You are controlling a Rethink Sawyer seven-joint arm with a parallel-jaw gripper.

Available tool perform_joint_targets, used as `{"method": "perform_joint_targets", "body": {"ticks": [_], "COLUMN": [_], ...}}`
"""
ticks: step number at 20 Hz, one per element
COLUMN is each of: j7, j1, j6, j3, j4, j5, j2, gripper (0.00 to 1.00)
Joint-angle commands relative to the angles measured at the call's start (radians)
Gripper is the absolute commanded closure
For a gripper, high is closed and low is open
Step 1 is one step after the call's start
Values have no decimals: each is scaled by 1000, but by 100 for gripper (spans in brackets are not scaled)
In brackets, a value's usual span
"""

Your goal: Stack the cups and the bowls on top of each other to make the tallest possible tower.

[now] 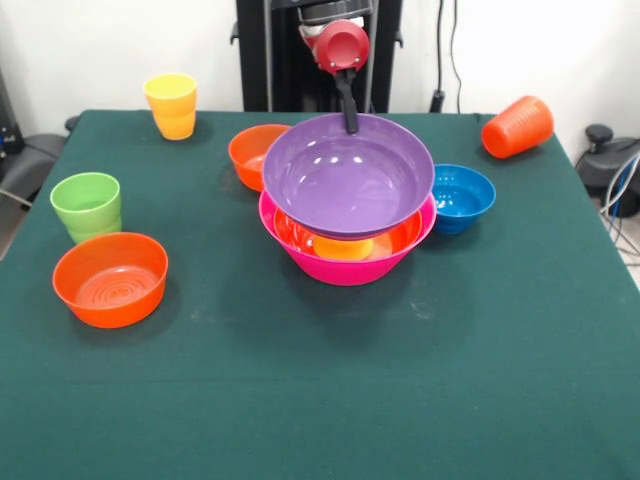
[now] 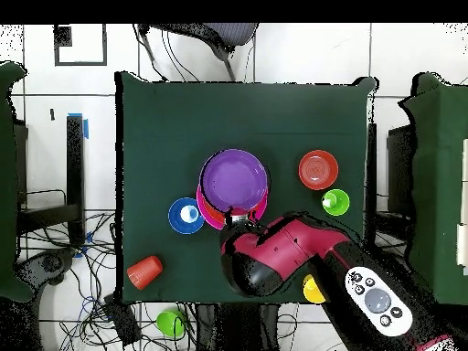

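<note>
A: We are seeing the gripper (image 1: 351, 125) pinching the far rim of the purple bowl (image 1: 347, 178); its jaws are holding that rim, the bowl tilting over the tower (image 1: 347, 240) mid-bench.

B: We are noting open cloth along the near edge of the bench (image 1: 330, 400). The orange cup (image 1: 517, 126) is lying at one far corner, the yellow cup (image 1: 172, 105) standing near the other. The green cup (image 1: 87, 205) is crowding a side edge.

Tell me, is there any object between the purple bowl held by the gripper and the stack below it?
Nothing visible. The purple bowl hangs tilted directly over the pink bowl, which holds an orange bowl. The gripper grips the purple bowl's far rim.
</note>
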Motion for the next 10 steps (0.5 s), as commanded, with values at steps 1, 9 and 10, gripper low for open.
{"method": "perform_joint_targets", "body": {"ticks": [1,9,10], "j7": [77,135,135], "j1": [37,96,98], "j6": [-30,-88,-90], "j3": [-41,-135,-139], "j4": [6,-23,-25], "j5": [-94,-176,-177], "j2": [8,52,54], "gripper": [100,100,100]}}
